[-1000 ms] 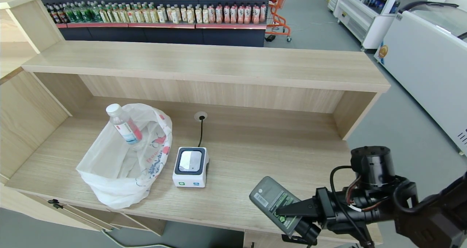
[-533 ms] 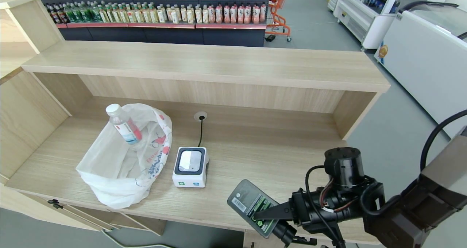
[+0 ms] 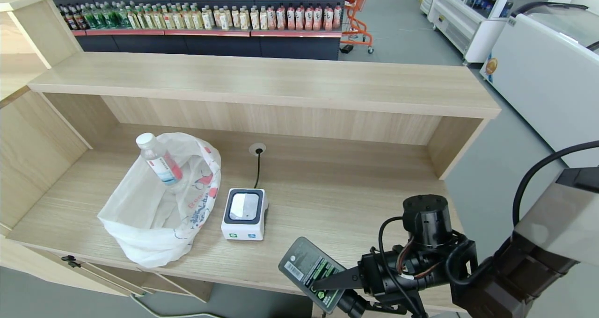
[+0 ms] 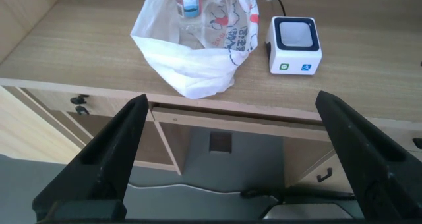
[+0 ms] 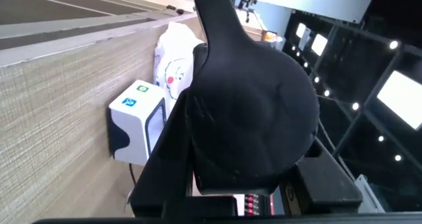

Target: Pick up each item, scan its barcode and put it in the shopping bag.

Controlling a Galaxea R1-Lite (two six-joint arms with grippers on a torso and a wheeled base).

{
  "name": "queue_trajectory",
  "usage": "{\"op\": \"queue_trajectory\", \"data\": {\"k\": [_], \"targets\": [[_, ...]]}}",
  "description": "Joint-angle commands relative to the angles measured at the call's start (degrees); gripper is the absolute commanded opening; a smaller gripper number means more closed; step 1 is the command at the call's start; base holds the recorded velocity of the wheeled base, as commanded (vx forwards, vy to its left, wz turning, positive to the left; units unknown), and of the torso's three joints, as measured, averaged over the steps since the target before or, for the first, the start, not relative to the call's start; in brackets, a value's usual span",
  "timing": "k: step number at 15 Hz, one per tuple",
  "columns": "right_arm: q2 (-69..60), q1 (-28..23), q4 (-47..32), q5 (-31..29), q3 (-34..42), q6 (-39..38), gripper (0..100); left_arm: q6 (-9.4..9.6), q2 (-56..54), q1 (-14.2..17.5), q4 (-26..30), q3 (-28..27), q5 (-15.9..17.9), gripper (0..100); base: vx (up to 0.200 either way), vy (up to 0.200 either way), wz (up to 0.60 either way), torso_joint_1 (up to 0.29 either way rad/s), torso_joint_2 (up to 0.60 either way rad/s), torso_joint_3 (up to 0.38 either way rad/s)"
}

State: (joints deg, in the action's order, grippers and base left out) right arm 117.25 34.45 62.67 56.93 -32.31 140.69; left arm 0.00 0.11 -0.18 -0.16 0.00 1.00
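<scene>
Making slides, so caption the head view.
Right end effector holds a dark packet near the scanner and shopping bag.

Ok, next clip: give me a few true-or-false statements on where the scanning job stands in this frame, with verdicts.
1. The right gripper holds a dark packet with a barcode label. True.
2. The packet is right over the scanner window. False: it is off to the scanner's right, by the front edge of the counter.
3. A bottle leans inside the shopping bag, cap above the rim. True.
4. The left gripper is shut on the bag. False: it is open, holds nothing and is apart from the bag.
5. The scanner stands on the bag's left. False: it stands just to the bag's right.
</scene>
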Motion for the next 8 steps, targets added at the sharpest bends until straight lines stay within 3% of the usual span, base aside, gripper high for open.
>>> {"op": "queue_trajectory", "data": {"k": [1, 4, 8], "targets": [[0.7, -0.1, 0.5, -0.1, 0.0, 0.0, 0, 0.00, 0.0, 0.0, 0.0, 0.0, 0.0, 100, 0.000, 0.000, 0.00, 0.000, 0.00, 0.000], [0.6, -0.3, 1.4, 0.1, -0.1, -0.2, 0, 0.00, 0.0, 0.0, 0.0, 0.0, 0.0, 100, 0.000, 0.000, 0.00, 0.000, 0.00, 0.000], [1.2, -0.4, 9.0, 0.1, 0.1, -1.2, 0, 0.00, 0.0, 0.0, 0.0, 0.0, 0.0, 100, 0.000, 0.000, 0.00, 0.000, 0.00, 0.000]]}}
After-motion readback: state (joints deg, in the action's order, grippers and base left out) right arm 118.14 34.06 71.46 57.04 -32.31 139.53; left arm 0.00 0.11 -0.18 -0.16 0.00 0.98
